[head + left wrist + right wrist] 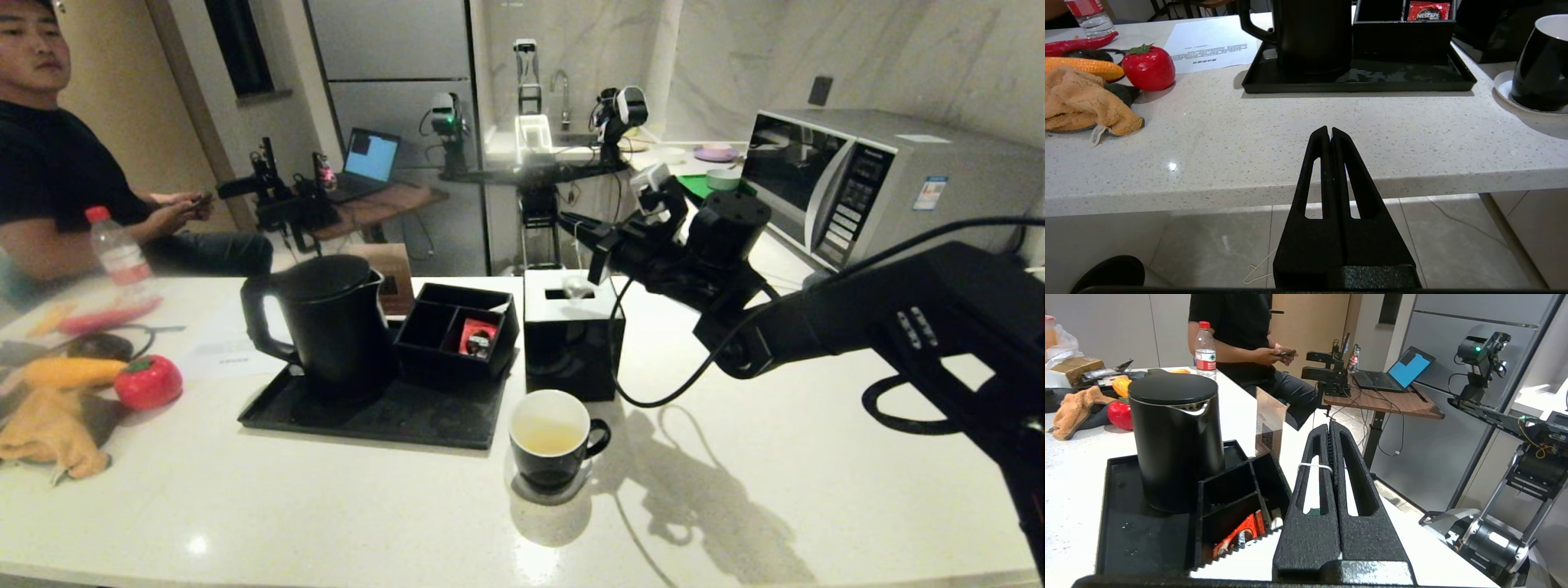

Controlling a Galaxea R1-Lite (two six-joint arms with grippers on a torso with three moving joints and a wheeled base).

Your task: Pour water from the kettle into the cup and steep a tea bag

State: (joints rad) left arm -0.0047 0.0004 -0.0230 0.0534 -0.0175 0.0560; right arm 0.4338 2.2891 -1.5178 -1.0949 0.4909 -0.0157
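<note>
The matte black kettle (pixel 331 327) stands lid-on at the left of a black tray (pixel 367 420). In front of the tray's right end sits the black cup (pixel 555 445), holding pale yellowish water (pixel 547 439). My right gripper (pixel 1330 424) hovers above the black cube box (pixel 571 343), behind the cup, and is shut. The tea bag's thin white string (pixel 1314 466) is pinched in its seam and loops over one finger. The pouch is visible beneath the fingers. My left gripper (pixel 1329 128) is parked shut before the counter's front edge, holding nothing.
A black divided box (pixel 453 327) with a red packet (pixel 476 336) sits on the tray. Toy tomato (pixel 148 381), corn, an orange cloth and a water bottle (pixel 118 253) lie at the left. A microwave (pixel 857 184) stands at the far right. A seated person (pixel 65 163) is beyond the counter.
</note>
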